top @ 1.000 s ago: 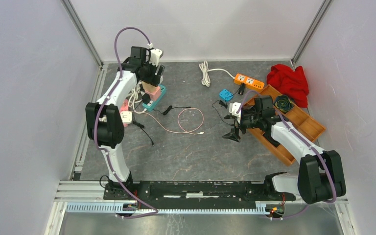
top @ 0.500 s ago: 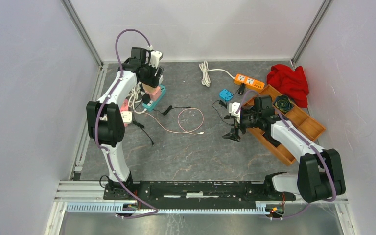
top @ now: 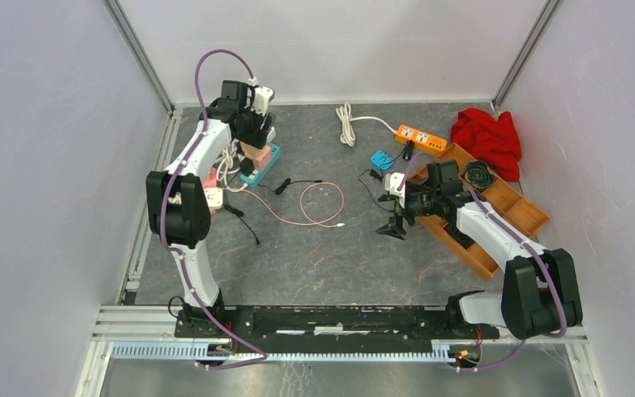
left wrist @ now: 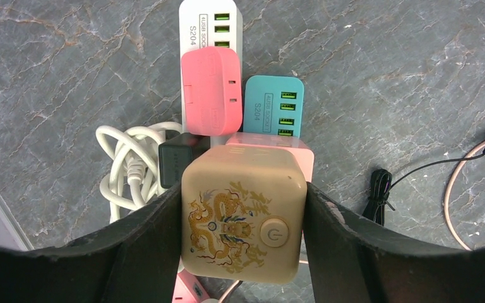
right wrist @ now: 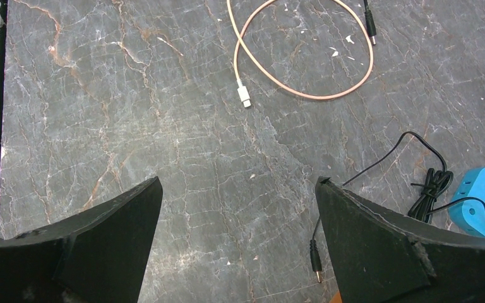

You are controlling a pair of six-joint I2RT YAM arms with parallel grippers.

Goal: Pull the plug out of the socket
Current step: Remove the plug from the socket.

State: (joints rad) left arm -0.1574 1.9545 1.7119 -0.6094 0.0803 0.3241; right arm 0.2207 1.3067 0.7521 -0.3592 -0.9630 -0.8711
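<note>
The left gripper (left wrist: 244, 197) is closing on the beige plug (left wrist: 227, 183), a cube with a gold dragon and a power button, seated on a pink socket strip (left wrist: 293, 146). Beyond it, a teal strip (left wrist: 273, 107) and a white strip (left wrist: 209, 25) read "S204". The right gripper (right wrist: 237, 208) hangs spread over the table (right wrist: 164, 126).

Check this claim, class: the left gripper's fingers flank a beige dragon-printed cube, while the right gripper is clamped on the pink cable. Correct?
No. The right wrist view shows the right gripper open and holding nothing; the pink cable lies loose on the table ahead of it. The left gripper does flank the beige cube.
</note>
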